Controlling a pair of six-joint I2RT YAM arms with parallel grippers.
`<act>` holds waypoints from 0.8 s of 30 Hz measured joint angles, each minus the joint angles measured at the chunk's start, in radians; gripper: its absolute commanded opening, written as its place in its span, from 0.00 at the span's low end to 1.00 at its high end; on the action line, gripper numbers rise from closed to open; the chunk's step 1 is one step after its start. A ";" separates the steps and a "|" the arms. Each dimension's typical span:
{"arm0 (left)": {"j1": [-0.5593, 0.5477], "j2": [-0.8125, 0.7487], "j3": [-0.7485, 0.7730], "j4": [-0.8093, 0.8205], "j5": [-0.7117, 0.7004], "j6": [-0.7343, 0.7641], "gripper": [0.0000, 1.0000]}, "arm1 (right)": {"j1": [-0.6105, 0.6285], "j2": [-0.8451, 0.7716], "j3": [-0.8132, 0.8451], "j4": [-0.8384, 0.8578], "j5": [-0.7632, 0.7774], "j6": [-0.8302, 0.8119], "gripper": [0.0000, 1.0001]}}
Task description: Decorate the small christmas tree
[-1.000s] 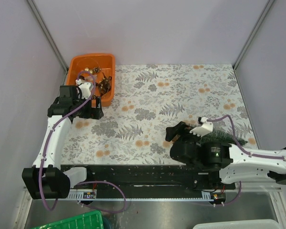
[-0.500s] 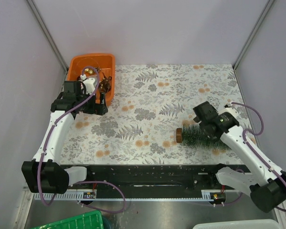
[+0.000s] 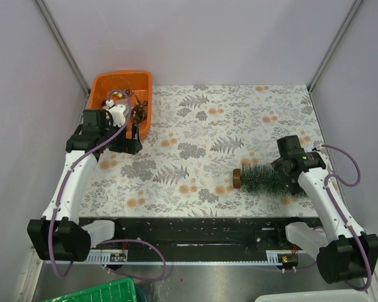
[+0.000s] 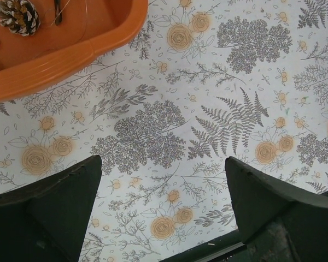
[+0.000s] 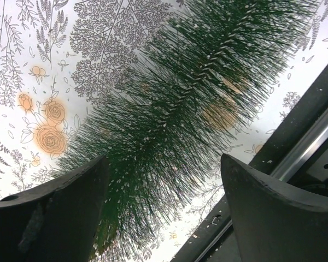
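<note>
**Item 1, small christmas tree** [image 3: 264,179]: lies on its side in the lower right of the top view, on the patterned cloth. Its round brown base [image 3: 237,178] points toward frame left, and the tip end is hidden beneath the right arm. Dark green bristles with pale flecks. In the right wrist view it runs diagonally from lower left to upper right [image 5: 180,125].

**Item 2, right gripper** [image 3: 286,165]: over the tree's narrower half. Fingers spread wide, nothing clamped. In its own view [image 5: 163,161] the tree's bristles fill the gap between the two fingers; contact cannot be told.

**Item 3, floral cloth** [image 3: 195,126]: grey ferns and orange roses on white; covers the table.

**Item 4, black rail** [image 3: 195,229]: along the lower edge of the cloth, just below the tree.

**Item 5, left gripper** [image 3: 131,139]: left side of the top view, well apart from the tree. Fingers wide apart, holding nothing, above bare cloth [image 4: 163,161].

**Item 6, orange tray** [image 3: 101,85]: upper left, just beside the left gripper. Holds small ornaments [image 3: 137,113], including a pine cone [image 4: 16,15].
</note>
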 measured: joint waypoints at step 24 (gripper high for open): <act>0.000 -0.021 -0.032 0.004 -0.003 0.006 0.99 | -0.001 -0.148 -0.065 0.379 -0.165 -0.193 0.00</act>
